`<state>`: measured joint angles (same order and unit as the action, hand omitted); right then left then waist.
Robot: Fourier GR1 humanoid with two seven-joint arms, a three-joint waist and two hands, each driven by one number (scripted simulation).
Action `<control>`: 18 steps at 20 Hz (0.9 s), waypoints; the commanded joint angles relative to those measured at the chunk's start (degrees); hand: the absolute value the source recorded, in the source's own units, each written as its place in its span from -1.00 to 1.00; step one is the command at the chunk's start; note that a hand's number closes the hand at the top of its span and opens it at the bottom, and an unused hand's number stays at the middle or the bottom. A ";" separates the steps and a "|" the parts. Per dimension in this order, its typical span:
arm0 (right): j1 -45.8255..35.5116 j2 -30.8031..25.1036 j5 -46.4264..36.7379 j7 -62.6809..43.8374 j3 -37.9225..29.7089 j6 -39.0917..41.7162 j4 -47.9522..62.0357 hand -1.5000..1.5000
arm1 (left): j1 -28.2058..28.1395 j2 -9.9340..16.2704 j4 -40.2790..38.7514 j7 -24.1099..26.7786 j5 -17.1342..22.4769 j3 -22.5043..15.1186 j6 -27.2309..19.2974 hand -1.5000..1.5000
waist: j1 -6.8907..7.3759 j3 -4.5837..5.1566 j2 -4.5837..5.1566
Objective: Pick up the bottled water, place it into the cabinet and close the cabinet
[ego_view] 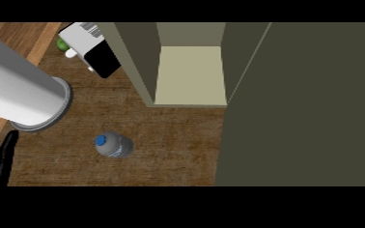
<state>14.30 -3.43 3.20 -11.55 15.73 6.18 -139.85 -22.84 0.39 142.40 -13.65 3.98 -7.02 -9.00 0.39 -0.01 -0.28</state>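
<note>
Nothing is done yet: the bottle (113, 145) stands on the desk (171, 140) before the open cabinet (191, 72) (left robot hand (7, 157) state unclear).

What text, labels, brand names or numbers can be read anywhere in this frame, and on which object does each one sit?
None can be read.
bottled water: blue cap and pale body seen from above; no label lettering shows.
white appliance: faint grey stripes on its top edge, too blurred to tell whether they are text.
cabinet, open, and the wooden counter: no markings.
</note>
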 commanded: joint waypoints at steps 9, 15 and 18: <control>3.09 1.68 -7.74 -3.36 10.67 -4.38 -5.61 -1.00 | -7.78 1.83 15.96 -7.14 0.89 -2.05 -0.73 -1.00 | 0.15 0.00 -0.21; 2.30 0.88 -10.18 -5.99 13.60 -6.87 -7.27 -1.00 | -7.68 2.23 10.89 -4.24 2.41 0.10 0.23 -1.00 | -0.02 0.07 -0.14; 2.16 0.12 -9.81 -5.44 12.98 -7.42 -7.20 -1.00 | -3.86 2.68 8.58 -5.54 1.83 2.07 -1.07 -1.00 | -0.39 0.04 0.01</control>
<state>15.61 -2.47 -1.64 -15.41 27.47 -0.36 -142.35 -27.31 2.65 143.41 -17.85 3.09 -7.23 -10.04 0.24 0.02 -0.40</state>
